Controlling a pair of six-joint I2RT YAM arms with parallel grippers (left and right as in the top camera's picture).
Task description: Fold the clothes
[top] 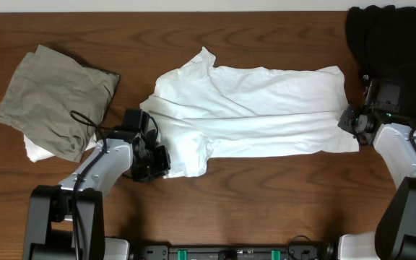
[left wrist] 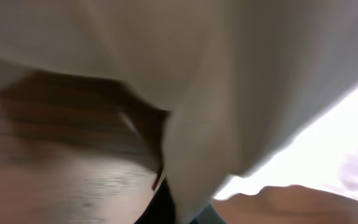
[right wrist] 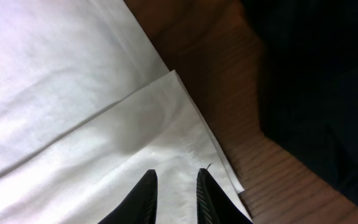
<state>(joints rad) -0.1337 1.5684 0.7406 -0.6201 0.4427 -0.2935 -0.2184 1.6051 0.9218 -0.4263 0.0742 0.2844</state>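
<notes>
The white T-shirt point(top: 266, 108) lies spread across the middle of the table, only its front long side folded inward. My left gripper point(top: 157, 160) is at the shirt's lower left corner by the sleeve. The left wrist view is blurred, but white T-shirt cloth point(left wrist: 241, 74) fills it and runs down into the left gripper point(left wrist: 166, 205), which is shut on the fabric. My right gripper point(top: 351, 121) is at the shirt's right edge. In the right wrist view the right gripper point(right wrist: 176, 180) has its fingers a narrow gap apart over the flat hem corner of the T-shirt point(right wrist: 73, 93), with nothing pinched.
An olive-grey garment point(top: 53, 97) lies crumpled at the left with a white piece point(top: 35, 150) under it. A black garment point(top: 381, 32) lies at the back right, close to the right arm, and the same black garment point(right wrist: 316, 93) shows in the right wrist view. Bare wooden table point(top: 266, 195) runs along the front.
</notes>
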